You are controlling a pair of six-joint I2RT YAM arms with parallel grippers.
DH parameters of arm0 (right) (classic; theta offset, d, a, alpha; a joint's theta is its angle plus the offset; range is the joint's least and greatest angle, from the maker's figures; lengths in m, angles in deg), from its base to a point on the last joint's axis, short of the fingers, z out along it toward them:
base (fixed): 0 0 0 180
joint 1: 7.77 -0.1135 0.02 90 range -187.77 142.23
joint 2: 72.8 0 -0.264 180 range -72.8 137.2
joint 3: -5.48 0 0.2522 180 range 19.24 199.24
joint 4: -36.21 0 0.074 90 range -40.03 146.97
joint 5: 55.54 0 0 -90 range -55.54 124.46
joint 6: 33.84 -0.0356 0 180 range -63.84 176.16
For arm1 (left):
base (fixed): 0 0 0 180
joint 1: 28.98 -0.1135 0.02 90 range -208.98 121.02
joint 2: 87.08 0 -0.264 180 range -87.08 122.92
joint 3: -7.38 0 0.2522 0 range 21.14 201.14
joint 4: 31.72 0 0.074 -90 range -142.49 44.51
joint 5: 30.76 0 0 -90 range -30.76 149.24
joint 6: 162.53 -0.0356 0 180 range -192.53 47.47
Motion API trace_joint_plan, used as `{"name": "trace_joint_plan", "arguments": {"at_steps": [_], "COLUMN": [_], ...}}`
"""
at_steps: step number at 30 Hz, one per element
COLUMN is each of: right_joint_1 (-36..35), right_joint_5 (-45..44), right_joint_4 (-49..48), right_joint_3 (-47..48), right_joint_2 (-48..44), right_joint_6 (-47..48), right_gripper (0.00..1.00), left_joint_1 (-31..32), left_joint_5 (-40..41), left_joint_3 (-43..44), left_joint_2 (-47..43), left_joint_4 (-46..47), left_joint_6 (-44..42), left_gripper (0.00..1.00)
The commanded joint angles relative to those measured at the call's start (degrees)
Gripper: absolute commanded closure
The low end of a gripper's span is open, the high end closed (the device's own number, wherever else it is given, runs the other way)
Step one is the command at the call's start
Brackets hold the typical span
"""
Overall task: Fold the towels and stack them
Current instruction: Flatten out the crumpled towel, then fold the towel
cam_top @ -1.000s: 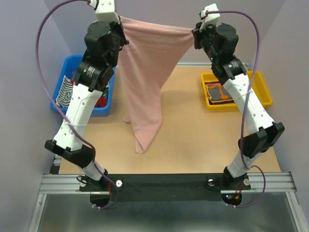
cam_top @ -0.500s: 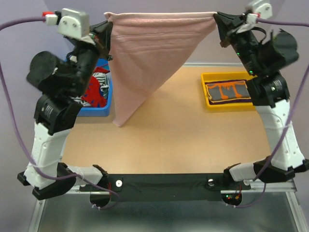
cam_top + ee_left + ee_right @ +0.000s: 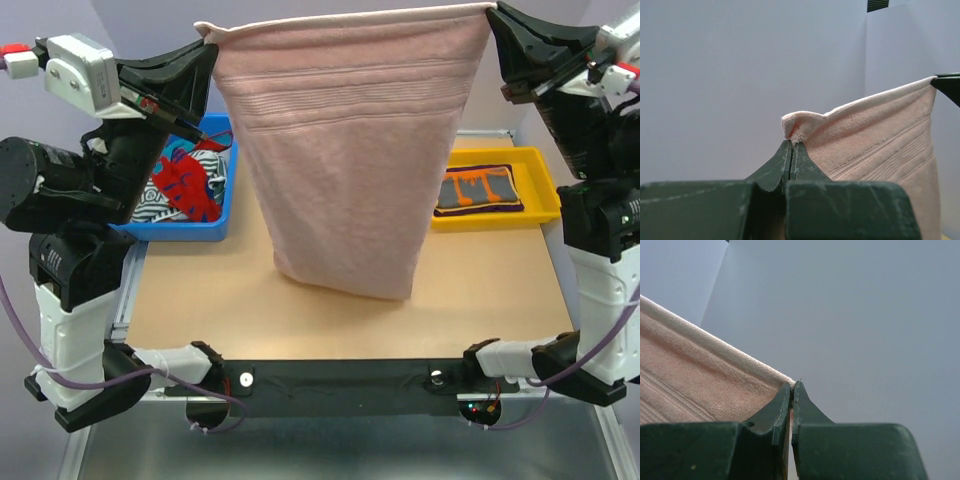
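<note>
— So, how far along are we? Starting from the near tabletop point(image 3: 200, 310), we see no stack begun on it.
— Agreed. The pale pink towel point(image 3: 350, 170) hangs as one flat sheet in the middle of the frame. Its lower hem is low over the tabletop, but we cannot tell whether it touches.
— Any fold in it?
— None that we can see. Behind it, right of centre, the yellow tray point(image 3: 545, 212) holds the grey-and-orange towel point(image 3: 478, 190). It looks folded small and lies on something dark. That may be the purple one, but we cannot be sure.
— And the blue bin point(image 3: 222, 228) at the left?
— Patterned cloths point(image 3: 185, 185) are bundled in it, unfolded.
— Who holds the pink one?
— Both arms. At upper left the left jaws are clenched on one top corner. At upper right the right jaws are clenched on the other, with the top edge taut between them.
— Then we judge the pink towel spread and ready, with laying down, folding and stacking all left to do.
</note>
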Motion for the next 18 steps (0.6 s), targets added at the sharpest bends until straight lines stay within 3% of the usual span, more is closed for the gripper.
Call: {"name": "trace_joint_plan", "arguments": {"at_steps": [1, 7, 11, 18], "right_joint_1": [1.7, 1.7, 1.7, 3.3], "right_joint_5": [-10.4, -17.6, -20.3, -22.1], "right_joint_4": [-3.0, -8.9, -12.6, -18.5], "right_joint_3": [3.7, 8.3, 11.7, 7.6], "right_joint_2": [3.6, 12.0, 21.1, 28.2], "right_joint_6": [4.8, 9.4, 11.9, 13.3], "right_gripper": [1.00, 0.99, 1.00, 1.00], "left_joint_1": [-1.2, -1.2, -1.7, -10.3], "left_joint_5": [12.5, 25.6, 34.0, 33.3], "left_joint_3": [4.2, 8.8, 9.1, 4.1], "left_joint_2": [0.3, 9.9, 16.2, 24.4], "left_joint_4": [7.8, 12.5, 21.1, 24.4], "left_joint_6": [-1.3, -7.3, -13.7, -9.3], "left_gripper": [1.00, 1.00, 1.00, 1.00]}}
